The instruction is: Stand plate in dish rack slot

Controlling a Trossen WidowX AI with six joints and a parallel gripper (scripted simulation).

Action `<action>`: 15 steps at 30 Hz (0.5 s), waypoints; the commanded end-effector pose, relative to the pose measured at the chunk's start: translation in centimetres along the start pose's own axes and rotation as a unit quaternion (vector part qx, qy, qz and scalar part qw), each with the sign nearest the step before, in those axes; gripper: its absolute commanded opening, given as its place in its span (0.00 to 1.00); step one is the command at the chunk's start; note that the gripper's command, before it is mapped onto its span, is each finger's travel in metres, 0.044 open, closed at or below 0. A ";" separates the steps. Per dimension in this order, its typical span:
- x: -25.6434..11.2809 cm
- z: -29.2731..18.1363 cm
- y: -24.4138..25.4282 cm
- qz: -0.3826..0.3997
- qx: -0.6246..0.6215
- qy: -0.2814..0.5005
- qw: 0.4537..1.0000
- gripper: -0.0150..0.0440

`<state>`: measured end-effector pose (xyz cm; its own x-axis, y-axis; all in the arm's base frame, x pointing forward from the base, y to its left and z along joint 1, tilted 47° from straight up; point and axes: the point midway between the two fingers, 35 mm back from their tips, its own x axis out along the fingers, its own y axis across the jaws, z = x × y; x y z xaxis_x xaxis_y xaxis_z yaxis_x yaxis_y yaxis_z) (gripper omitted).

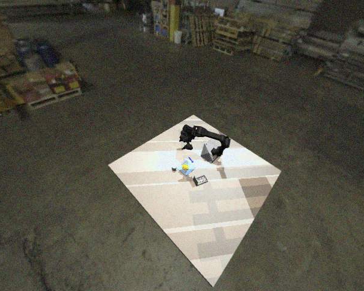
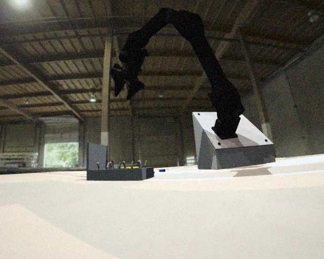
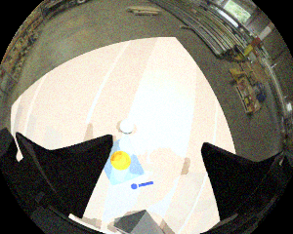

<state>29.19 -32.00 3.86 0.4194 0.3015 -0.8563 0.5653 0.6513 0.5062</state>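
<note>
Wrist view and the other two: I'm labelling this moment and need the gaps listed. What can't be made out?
- Dish rack: too small in the top view to count its slots; no part I can identify in the wrist view.
- Yellow plate: mostly hidden behind the rack in the exterior view.
- Blue mat's surface under the plate: covered in the top and wrist views.
</note>
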 end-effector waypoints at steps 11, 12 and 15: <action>5.8 -6.3 4.1 0.083 -0.148 0.163 0.972 0.93; 6.0 -6.8 4.4 0.091 -0.158 0.174 0.968 0.93; 6.8 -8.1 5.3 0.114 -0.187 0.204 0.954 0.93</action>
<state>29.45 -22.83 0.43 0.1996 0.6039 -0.7716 0.2329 0.7357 0.6360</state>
